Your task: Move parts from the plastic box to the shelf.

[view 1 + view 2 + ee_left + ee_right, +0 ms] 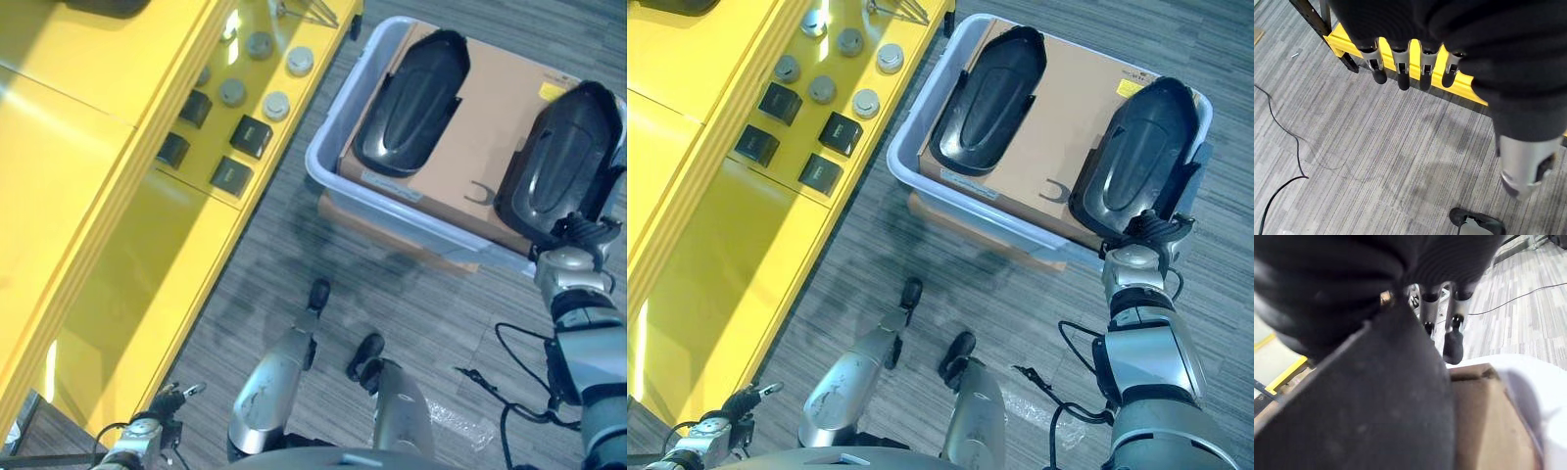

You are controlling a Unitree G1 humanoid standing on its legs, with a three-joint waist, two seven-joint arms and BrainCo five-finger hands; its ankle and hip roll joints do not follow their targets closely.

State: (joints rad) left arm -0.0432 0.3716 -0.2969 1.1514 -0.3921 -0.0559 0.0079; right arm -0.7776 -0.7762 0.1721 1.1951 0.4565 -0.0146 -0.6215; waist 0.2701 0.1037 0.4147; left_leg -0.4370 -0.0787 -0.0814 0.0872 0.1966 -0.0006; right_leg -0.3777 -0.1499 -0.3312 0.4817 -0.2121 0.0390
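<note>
A pale grey plastic box [326, 147] stands on the floor at the right, filled with a brown cardboard box [490, 117]. Two long black shell-shaped parts lie on the cardboard. The left part [411, 103] lies free. The right part [563, 162] reaches over the box's near rim, and my right hand [580, 233] is at its near end, curled on it. In the right wrist view the part [1391, 401] lies against the palm, with fingers [1455, 325] showing past its edge. My left hand [1400, 73] hangs open over the floor beside the yellow shelf [118, 245].
Several small black blocks [251, 135] and grey round discs [276, 105] sit on the shelf's lower level near the box. A flat brown board [364, 221] lies under the box. Grey carpet runs between the shelf and the box.
</note>
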